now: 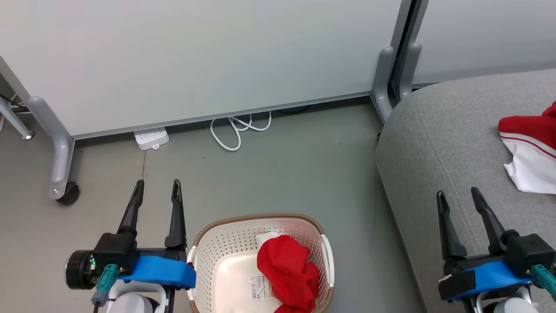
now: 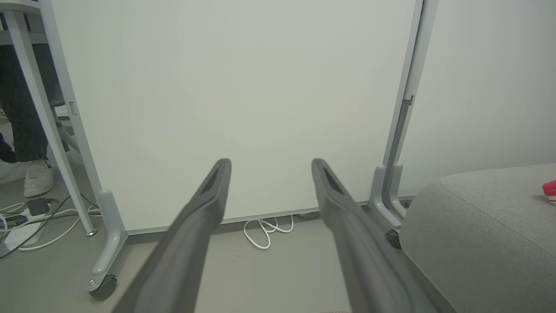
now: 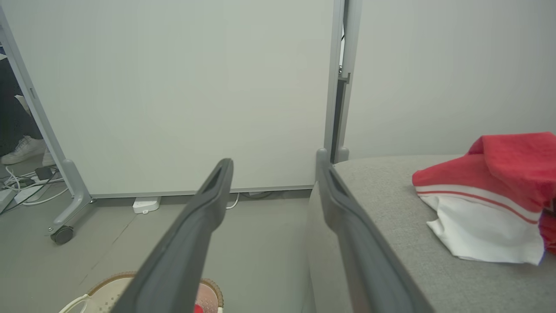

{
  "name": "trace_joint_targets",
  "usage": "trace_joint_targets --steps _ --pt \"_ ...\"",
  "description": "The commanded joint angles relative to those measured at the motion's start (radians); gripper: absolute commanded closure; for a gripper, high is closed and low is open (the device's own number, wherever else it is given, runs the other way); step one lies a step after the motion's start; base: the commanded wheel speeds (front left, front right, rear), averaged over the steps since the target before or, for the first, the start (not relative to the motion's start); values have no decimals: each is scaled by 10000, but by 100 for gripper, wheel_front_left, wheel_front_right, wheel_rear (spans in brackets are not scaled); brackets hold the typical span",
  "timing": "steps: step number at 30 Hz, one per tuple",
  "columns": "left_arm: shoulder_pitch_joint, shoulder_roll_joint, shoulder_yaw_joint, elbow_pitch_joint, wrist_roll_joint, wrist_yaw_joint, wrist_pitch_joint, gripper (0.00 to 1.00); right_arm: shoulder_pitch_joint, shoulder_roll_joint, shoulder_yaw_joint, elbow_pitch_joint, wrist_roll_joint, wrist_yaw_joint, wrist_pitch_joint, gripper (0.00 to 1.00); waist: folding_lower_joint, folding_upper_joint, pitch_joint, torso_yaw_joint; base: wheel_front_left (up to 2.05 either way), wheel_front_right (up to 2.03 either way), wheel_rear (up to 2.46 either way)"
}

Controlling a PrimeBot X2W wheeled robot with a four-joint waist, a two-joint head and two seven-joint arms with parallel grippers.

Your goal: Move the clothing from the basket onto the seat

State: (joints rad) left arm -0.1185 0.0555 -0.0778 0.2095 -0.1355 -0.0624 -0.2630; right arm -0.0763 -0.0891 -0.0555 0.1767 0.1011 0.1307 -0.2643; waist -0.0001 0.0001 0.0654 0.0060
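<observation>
Left hand (image 1: 157, 183), right hand (image 1: 458, 192) spread, empty; crumpled red garment (image 1: 287, 270) in perforated basket (image 1: 226, 242); red-white garment (image 1: 531, 150) on woven seat (image 1: 434, 139)

1. Left gripper (image 1: 157, 186) up close: two long dark tapered fingers (image 1: 176, 217), black base (image 1: 115, 250), blue wrist cover (image 1: 158, 269), teal cable plug (image 1: 106, 278), small green light (image 1: 92, 262).
2. Right gripper (image 1: 457, 194): matching dark fingers, blue shroud (image 1: 495, 278), pale forearm (image 1: 508, 306) below.

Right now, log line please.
left gripper open, empty | right gripper open, empty | one garment in basket | other garment on seat
</observation>
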Motion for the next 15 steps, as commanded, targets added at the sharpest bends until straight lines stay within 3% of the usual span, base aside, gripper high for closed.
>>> trace_joint_targets --steps 1,15 --pt "77 -21 39 11 67 -37 -26 0 124 49 -10 -3 6 1 -3 0 1 -1 -21 12 0 0 0" --pt "246 -56 69 284 -34 -94 -26 0 227 176 1 104 -21 1 -3 0 1 -1 -128 59 0 0 0"
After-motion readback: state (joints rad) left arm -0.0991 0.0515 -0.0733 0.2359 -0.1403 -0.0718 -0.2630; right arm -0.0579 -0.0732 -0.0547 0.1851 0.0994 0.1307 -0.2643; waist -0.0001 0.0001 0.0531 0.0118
